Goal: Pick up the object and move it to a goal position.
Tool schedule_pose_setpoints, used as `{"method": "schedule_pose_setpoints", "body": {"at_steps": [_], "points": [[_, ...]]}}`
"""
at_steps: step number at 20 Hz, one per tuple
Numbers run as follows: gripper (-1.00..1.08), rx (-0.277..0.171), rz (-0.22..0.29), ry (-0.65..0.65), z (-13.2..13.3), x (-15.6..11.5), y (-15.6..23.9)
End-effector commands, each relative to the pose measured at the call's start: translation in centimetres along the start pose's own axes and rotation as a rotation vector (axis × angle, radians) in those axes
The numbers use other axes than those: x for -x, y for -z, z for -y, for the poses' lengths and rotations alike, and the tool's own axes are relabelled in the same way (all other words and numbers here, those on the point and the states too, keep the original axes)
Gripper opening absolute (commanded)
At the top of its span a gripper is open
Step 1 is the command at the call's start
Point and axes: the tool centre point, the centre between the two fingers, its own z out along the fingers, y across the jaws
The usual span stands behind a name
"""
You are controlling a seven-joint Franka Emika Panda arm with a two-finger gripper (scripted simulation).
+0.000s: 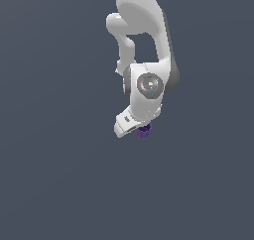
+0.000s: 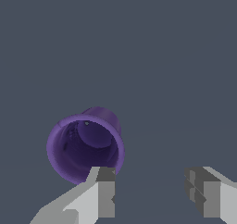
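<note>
From the exterior view I see the cup (image 1: 144, 131) tucked just under the gripper (image 1: 130, 126), peeking out toward the exterior view's right. In the wrist view the cup (image 2: 85, 146) sits outside the parted fingers (image 2: 104, 193), beside one of them, not between.

The exterior view looks at my arm (image 1: 144, 60) from well back. My wrist view looks close past my fingers (image 2: 104, 193). Both show the purple cup (image 2: 85, 146).

Glossy purple cup (image 2: 85, 146); smooth white claw (image 2: 150, 193); matt grey ground (image 1: 49, 184).
</note>
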Motion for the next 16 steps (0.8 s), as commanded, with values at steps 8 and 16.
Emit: {"method": "schedule_pose_setpoints", "body": {"at_steps": [8, 16], "points": [[0.28, -0.010, 0.071, 0.237, 1.6, -1.1, -1.6], [0.28, -0.015, 0.091, 0.308, 2.0, -1.4, -2.0]]}}
